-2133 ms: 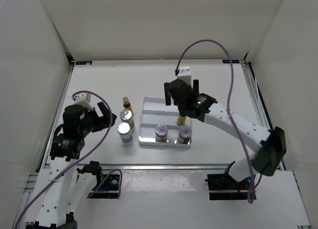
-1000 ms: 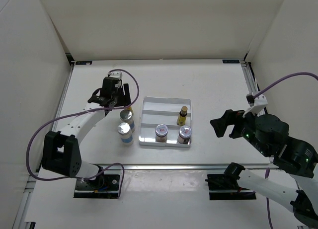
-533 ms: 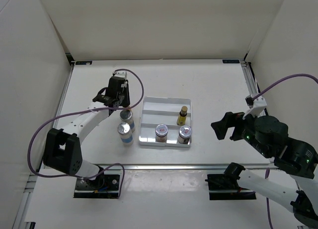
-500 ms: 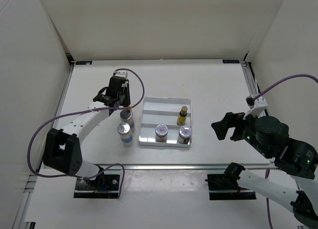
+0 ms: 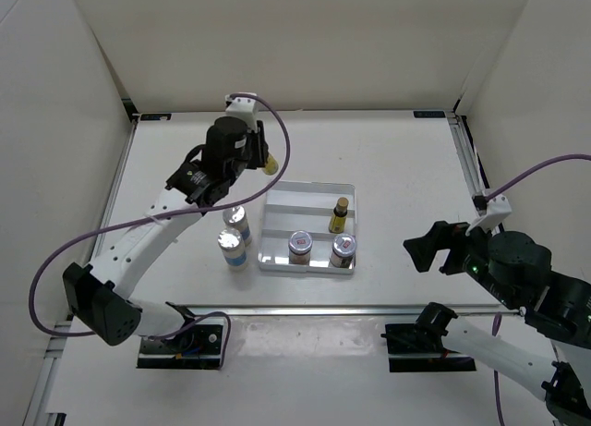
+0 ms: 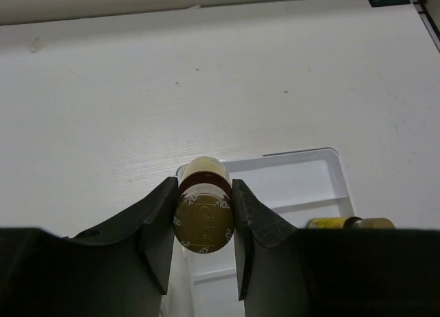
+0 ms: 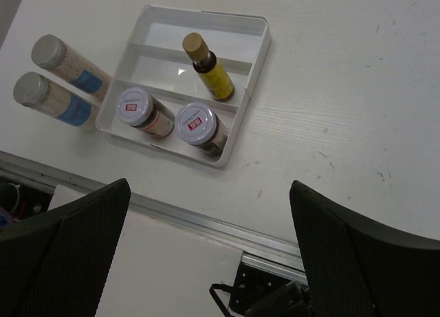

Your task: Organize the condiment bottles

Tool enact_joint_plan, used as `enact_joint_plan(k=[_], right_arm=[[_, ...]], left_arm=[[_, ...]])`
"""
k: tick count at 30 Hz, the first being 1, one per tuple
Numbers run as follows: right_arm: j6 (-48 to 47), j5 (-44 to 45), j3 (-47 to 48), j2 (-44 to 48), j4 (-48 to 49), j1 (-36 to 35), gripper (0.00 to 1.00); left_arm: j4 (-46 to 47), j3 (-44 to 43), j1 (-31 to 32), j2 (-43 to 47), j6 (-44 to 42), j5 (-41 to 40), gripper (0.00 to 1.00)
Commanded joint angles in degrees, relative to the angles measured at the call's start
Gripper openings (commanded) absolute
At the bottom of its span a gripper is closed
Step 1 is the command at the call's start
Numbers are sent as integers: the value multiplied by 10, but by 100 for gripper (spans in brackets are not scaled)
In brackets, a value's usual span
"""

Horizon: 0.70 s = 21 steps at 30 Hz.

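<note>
Yellow bottle [image 6: 204, 224] sits clamped in our left claw [image 6: 203, 188], above the bench by the tray's [image 6: 302, 186] far-left corner, so we should lower it upright beside its twin [image 5: 339, 215], while our right claw [image 5: 436, 249] hangs wide open, empty.

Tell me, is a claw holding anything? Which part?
The left claw pinches a slim yellow bottle by its sides, near one end. The right claw holds nothing.

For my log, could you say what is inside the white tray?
Its near compartment holds a brown jar and a second brown jar; the middle one, a slim yellow bottle. The right wrist view shows the tray uncovered.
</note>
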<state>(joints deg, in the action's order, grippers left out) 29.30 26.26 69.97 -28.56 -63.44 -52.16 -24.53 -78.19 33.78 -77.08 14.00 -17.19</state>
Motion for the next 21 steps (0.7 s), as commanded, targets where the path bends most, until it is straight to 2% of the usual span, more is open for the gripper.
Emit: enact_joint_plan(k=[1, 2, 9, 21], right_arm=[[12, 17, -6, 19, -34, -3, 100], [17, 17, -6, 19, -41, -3, 100], [39, 44, 4, 50, -85, -3, 100], [52, 39, 10, 82, -112, -3, 100]], left_arm=[[10, -19, 42, -18, 2, 25, 11], [10, -19, 66, -25, 2, 25, 11], [22, 5, 135, -76, 7, -9, 11], [66, 44, 154, -158, 38, -33, 11]])
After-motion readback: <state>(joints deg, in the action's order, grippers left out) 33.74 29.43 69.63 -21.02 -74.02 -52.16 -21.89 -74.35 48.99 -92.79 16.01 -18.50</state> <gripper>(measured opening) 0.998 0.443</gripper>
